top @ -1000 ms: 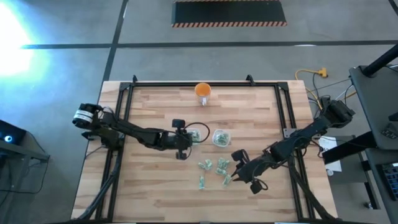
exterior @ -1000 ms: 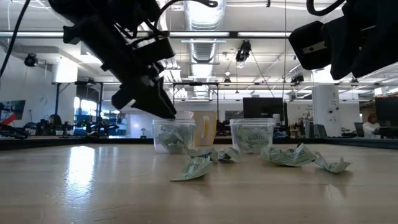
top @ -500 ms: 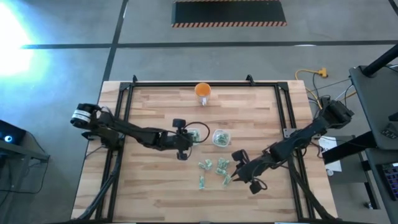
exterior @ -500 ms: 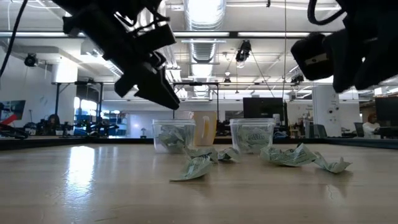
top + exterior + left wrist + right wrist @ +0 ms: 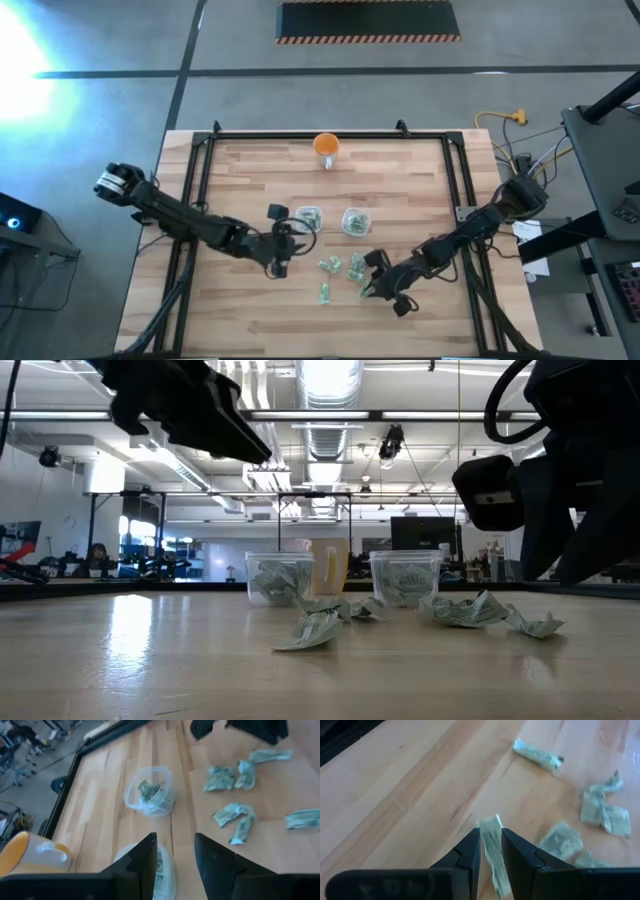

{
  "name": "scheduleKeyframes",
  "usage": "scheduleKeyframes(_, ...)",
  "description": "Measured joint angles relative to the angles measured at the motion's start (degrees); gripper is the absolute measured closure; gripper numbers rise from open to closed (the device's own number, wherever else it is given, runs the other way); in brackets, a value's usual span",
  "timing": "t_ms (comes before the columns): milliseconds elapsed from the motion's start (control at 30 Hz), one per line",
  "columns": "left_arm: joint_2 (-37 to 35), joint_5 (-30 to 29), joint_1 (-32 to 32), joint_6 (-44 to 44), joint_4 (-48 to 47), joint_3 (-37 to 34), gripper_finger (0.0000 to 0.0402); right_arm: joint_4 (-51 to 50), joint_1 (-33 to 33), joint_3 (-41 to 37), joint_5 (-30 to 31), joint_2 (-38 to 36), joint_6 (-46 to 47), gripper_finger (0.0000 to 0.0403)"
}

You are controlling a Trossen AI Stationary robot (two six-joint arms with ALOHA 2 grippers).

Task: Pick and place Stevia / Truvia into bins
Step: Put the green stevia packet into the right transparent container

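Two clear bins (image 5: pixel 308 216) (image 5: pixel 355 221) stand mid-table, each with Stevia sachets inside. Several loose sachets (image 5: pixel 345 270) lie on the wood nearer the front edge. My left gripper (image 5: pixel 290 238) hangs open and empty just near-left of the left bin (image 5: pixel 162 870), well above the table; the other bin (image 5: pixel 149 797) shows beyond it. My right gripper (image 5: pixel 368 287) is open with a narrow gap and hovers over the right end of the sachet pile. One sachet (image 5: pixel 492 845) shows in the gap between its fingers, lying flat on the table.
An orange cup (image 5: pixel 326 146) stands by the far edge, behind the bins. Black frame rails (image 5: pixel 200 190) run along the table's left, right and far sides. Bare wood lies left of the pile and along the near edge (image 5: pixel 250 320).
My left gripper has risen and drawn back from the left bin toward the table's near-left, staying open. My right gripper has sunk toward the sachets at the pile's right end, its gap unchanged. The sachets and bins have not moved.
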Motion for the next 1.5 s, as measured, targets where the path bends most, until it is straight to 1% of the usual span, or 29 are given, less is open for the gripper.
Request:
scheduleKeyframes(167,-1.35,-2.88,-2.30,-0.03,-0.16,-1.12,0.0288,2.50,0.02,0.04,-0.02,1.04,-1.54,0.0335)
scheduleKeyframes(300,-1.72,-3.06,-2.52,-0.05,-0.05,-1.47,0.0288,3.65,0.02,0.04,-0.01,1.28,-1.53,0.0335)
scheduleKeyframes(500,-1.61,-3.18,-2.50,-0.05,-0.01,-1.53,0.0288,7.26,0.02,0.06,0.00,4.03,-1.97,0.0331)
scheduleKeyframes(600,-1.61,-3.19,-2.50,-0.10,0.10,-1.56,0.0288,7.34,-0.02,0.06,0.00,4.85,-1.30,0.0317)
scheduleKeyframes(900,-1.55,-3.17,-2.50,-0.10,0.00,-1.56,0.0288,7.31,-0.04,0.06,0.02,4.56,0.31,0.0255)
scheduleKeyframes(1067,-1.55,-3.15,-2.50,-0.14,0.04,-1.56,0.0288,7.18,-0.24,0.06,0.02,5.35,0.73,0.0236)
scheduleKeyframes(1367,-1.55,-3.10,-2.50,-0.21,0.02,-1.56,0.0288,6.80,-0.85,0.06,0.04,5.63,1.26,0.0232)
scheduleKeyframes(1500,-1.53,-3.10,-2.50,-0.19,0.04,-1.58,0.0288,6.79,-1.19,0.06,0.03,5.97,1.29,0.0239)
